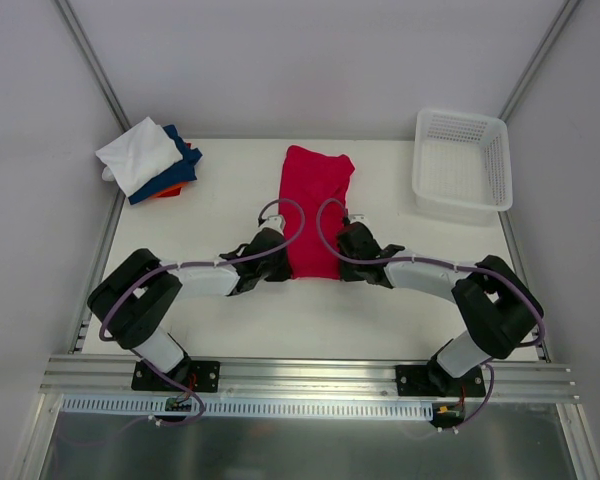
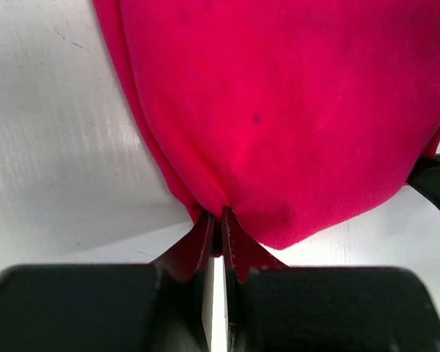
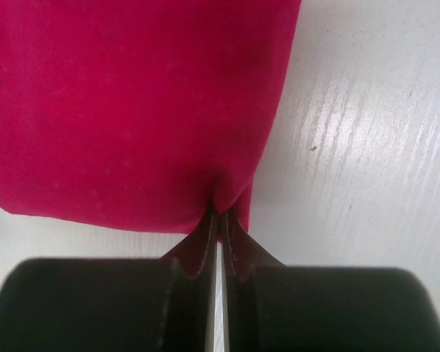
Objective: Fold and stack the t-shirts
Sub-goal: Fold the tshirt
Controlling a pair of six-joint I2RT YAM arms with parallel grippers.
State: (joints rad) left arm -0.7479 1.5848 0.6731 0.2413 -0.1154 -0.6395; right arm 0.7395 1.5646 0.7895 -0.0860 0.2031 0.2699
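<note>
Jaws clenched, the black left gripper [image 2: 220, 220] and right gripper [image 3: 218, 216] are pinching the near hem corners of the crimson-red cloth t-shirt [image 1: 315, 205], its long axis stretching away from both.

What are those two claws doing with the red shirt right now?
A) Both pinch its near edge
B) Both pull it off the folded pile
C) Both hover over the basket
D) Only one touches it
A: the wrist views show the left gripper and right gripper each closed on the red shirt at its near hem.
</note>
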